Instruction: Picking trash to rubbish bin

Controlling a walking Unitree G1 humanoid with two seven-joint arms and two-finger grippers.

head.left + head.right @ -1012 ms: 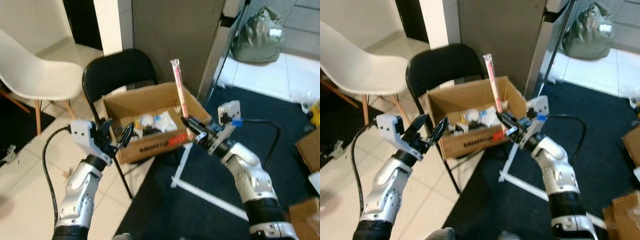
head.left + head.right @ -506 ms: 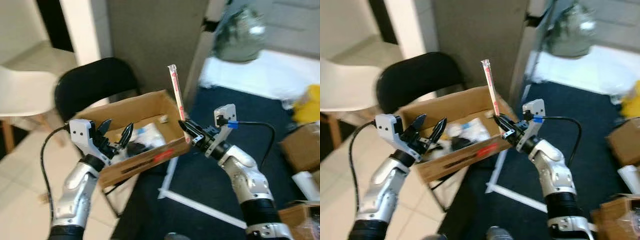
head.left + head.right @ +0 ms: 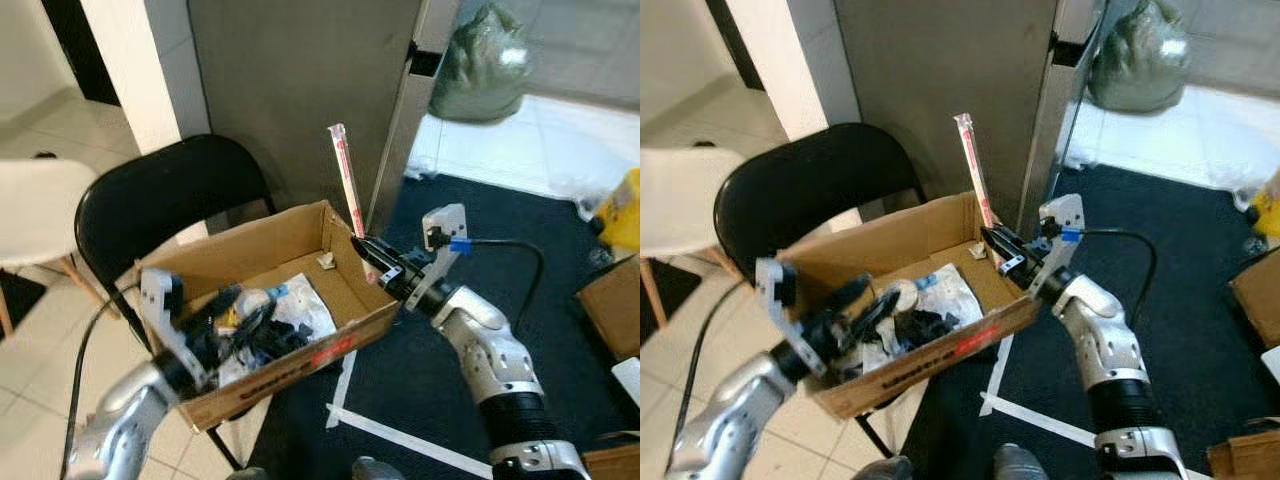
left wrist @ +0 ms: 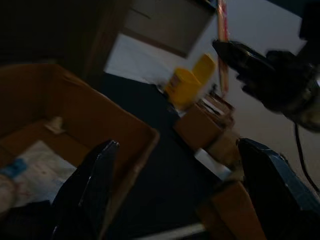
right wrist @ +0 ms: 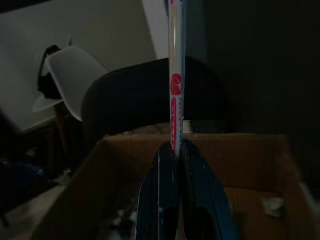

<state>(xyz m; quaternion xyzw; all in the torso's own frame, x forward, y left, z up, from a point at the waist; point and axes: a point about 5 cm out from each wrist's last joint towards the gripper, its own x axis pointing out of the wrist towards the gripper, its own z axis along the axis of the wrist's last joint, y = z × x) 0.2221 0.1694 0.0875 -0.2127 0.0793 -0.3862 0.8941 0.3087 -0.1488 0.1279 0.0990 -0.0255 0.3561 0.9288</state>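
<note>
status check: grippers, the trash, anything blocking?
Right gripper shut on long wrapped stick, upright over cardboard box rim. Left gripper open above box's near side. Nothing blocking the box.

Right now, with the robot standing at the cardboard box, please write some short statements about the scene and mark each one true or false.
1. The right gripper is shut on a long thin wrapper that stands nearly upright. True.
2. The cardboard box sits on a white chair. False: it rests on the black chair; the white chair is off to the robot's left.
3. The left gripper has its fingers open at the box. True.
4. The box holds nothing. False: crumpled white and dark trash lies inside it.
5. The wrapper already lies flat on the bottom of the box. False: it is held at the box's far right corner, sticking up above the rim.
</note>
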